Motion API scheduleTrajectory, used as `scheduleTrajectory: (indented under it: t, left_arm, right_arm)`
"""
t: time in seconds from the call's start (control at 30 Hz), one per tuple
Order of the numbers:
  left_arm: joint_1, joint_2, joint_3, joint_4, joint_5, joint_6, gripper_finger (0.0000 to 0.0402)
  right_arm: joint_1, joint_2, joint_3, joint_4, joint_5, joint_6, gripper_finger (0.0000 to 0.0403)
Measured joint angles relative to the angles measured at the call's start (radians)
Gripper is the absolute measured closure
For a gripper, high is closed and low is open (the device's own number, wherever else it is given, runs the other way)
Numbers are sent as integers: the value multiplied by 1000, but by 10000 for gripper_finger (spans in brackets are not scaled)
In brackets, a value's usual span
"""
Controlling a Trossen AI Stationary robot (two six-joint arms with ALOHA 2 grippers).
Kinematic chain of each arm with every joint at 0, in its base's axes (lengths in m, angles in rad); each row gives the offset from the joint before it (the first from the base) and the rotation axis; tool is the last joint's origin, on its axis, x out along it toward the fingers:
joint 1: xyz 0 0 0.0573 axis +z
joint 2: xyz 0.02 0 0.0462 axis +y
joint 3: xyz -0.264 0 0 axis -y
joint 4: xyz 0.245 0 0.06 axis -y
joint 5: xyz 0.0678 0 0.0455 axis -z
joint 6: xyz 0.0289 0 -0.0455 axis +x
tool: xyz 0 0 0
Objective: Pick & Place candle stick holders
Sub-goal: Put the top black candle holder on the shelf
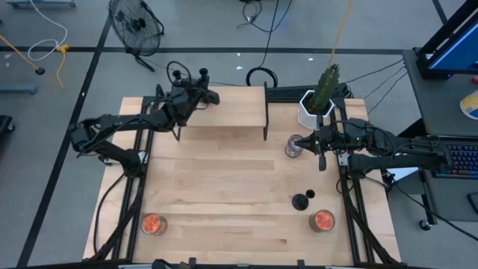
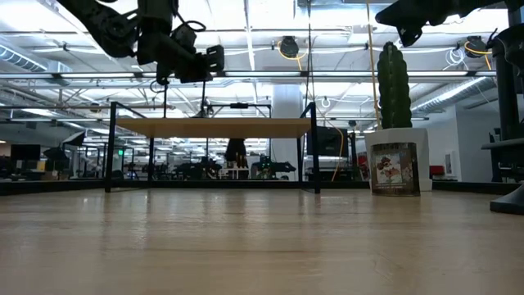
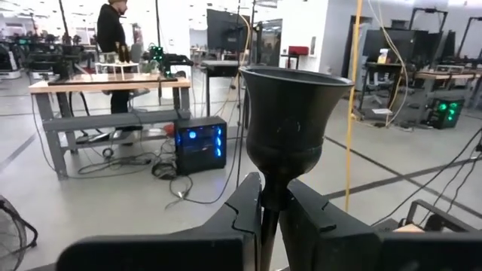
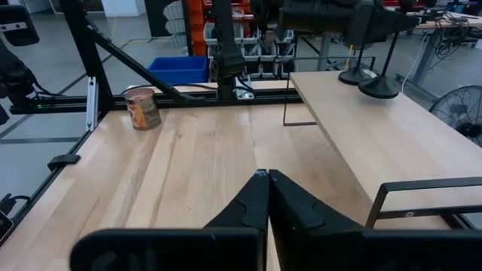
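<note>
Two dark arms work over a pale wooden table (image 1: 224, 187), and a low shelf (image 1: 224, 104) with a wood top on thin black legs stands at its back edge. A cactus in a white pot (image 1: 317, 104) sits at the back right corner.

The left gripper (image 3: 273, 218) is up over the shelf's left end. Its fingers are clenched on the thin stem of a candle stick holder (image 3: 294, 113), which is matte black with a flared, cup-like top.

The right gripper (image 4: 267, 181) hangs over the table's right side beside a small jar (image 1: 293, 146). Its fingers are pressed together on nothing.

From the right wrist, two round black disc bases (image 4: 379, 89) show on the shelf top, each with a slim upright stem. One of these is probably the holder in the left gripper, though its stem is lost against the arm above.

A third holder (image 1: 301, 200) stands free on the table near the front right, a black disc seen from above. It is just beside an orange-topped can (image 1: 323, 220).
</note>
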Motion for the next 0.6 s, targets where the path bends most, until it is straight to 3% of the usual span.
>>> scheduleTrajectory:
  t: [0.6]
  left_arm:
    - [10, -1, 0, -72, -19, -8, 375]
  right_arm:
    - [0, 0, 0, 0, 0, 0, 403]
